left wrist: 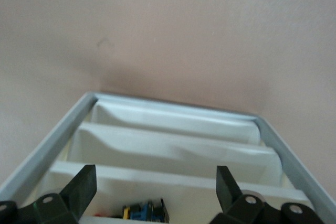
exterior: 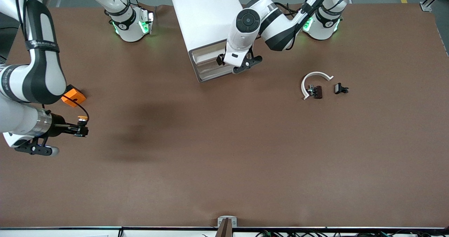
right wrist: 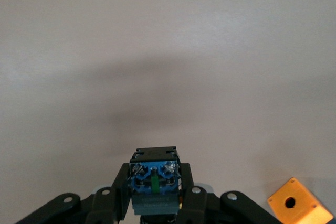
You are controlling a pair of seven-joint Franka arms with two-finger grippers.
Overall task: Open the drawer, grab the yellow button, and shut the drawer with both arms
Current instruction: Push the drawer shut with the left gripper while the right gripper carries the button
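The white cabinet (exterior: 205,16) stands at the table's back between the two bases. Its drawer (exterior: 206,57) is pulled out, a shallow white tray (left wrist: 173,190) with a small blue, yellow and black part (left wrist: 144,211) in it. My left gripper (exterior: 224,60) is over the drawer's end toward the left arm, open and empty (left wrist: 155,187). My right gripper (exterior: 82,129) is over the table near the right arm's end, shut on the button (exterior: 82,122). The button's blue-grey base (right wrist: 154,182) shows between the fingers (right wrist: 118,190).
An orange block with a hole (exterior: 73,96) lies on the table beside the right forearm; it also shows in the right wrist view (right wrist: 294,205). A white curved piece (exterior: 314,80) and two small black clips (exterior: 316,92) (exterior: 341,88) lie toward the left arm's end.
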